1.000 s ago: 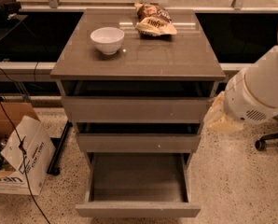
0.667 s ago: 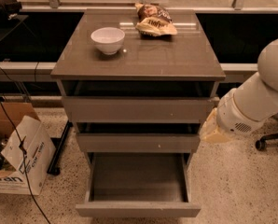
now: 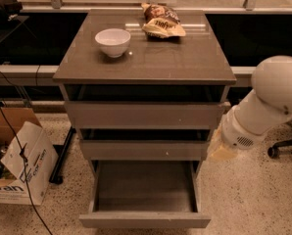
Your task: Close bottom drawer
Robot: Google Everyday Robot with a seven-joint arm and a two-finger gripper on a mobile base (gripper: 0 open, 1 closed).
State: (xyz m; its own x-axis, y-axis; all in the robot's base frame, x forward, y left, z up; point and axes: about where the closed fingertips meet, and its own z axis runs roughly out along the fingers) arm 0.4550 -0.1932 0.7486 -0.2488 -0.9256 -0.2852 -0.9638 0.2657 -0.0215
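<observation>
While bottom drawer point(image 3: 145, 220) open over speckled floor point(image 3: 254, 199), gripper point(image 3: 222, 151) beside cabinet point(image 3: 146, 62), jaws indiscernible.

The cabinet top point(image 3: 185, 62) bears a white bowl point(image 3: 112, 41) and snack bag point(image 3: 163, 22); hand point(image 3: 220, 152) beside.

The snack bag point(image 3: 163, 23) on the cabinet top point(image 3: 185, 58) is showing dark lettering on its pale front, but no word is coming through legibly. The cardboard box point(image 3: 23, 165) is carrying dark print, likewise unreadable. The gripper point(image 3: 222, 151) is hanging just beside the middle drawer point(image 3: 143, 150), at its right end.
</observation>
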